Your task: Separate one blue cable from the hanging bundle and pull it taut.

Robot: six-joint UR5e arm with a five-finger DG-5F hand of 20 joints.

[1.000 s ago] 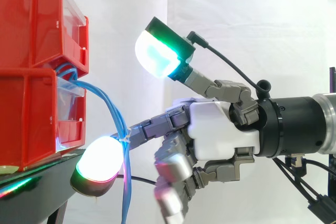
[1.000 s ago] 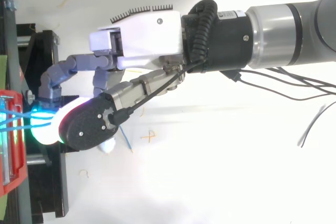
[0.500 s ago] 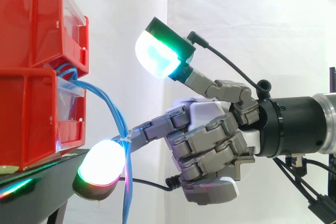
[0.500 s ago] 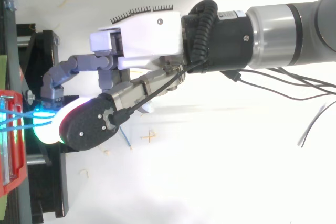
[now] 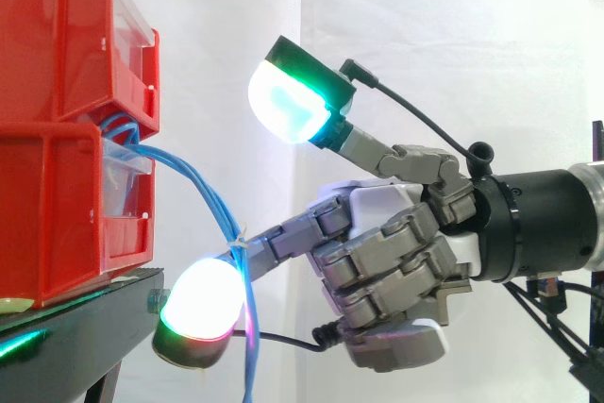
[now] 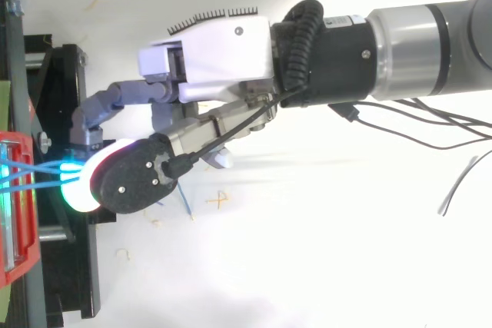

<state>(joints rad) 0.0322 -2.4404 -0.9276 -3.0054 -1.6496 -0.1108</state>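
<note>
Blue thin cables (image 5: pixel 250 370) come out of the lower of two stacked red plastic bins (image 5: pixel 66 195), from behind its clear plastic front (image 5: pixel 127 176). From where I stand they slant down and to the right in a gently bowed line. A small white tie (image 5: pixel 238 248) cinches the strands together, and below it the bundle drops straight down, clear of the black stand (image 5: pixel 85 327) that carries the bins.

The robot's grey and white hand (image 5: pixel 396 243) reaches in from the right, before the white curtain (image 5: pixel 472 44). A long finger is stretched out towards the bins and crosses the bundle right at the tie, touching it there. Its fat fingertip pad (image 5: pixel 201 313), glowing white with a red and green rim, sits just beside the hanging strands and close to the edge of the stand.

The thumb is lifted high and well apart from that finger, and its pad (image 5: pixel 288 106) glows white and green above the cables. The remaining fingers are folded into the palm, with nothing in them. So the hand grips nothing: the outstretched finger hooks the bundle and pulls it away from the bins.

From above, the hand (image 6: pixel 215 59) lies level, with the blue strands (image 6: pixel 34 173) fanning across the red bin (image 6: pixel 11 220) and meeting at the cyan glow under the thumb's black back (image 6: pixel 131 182). I cannot make out any single strand drawn away from the others.
</note>
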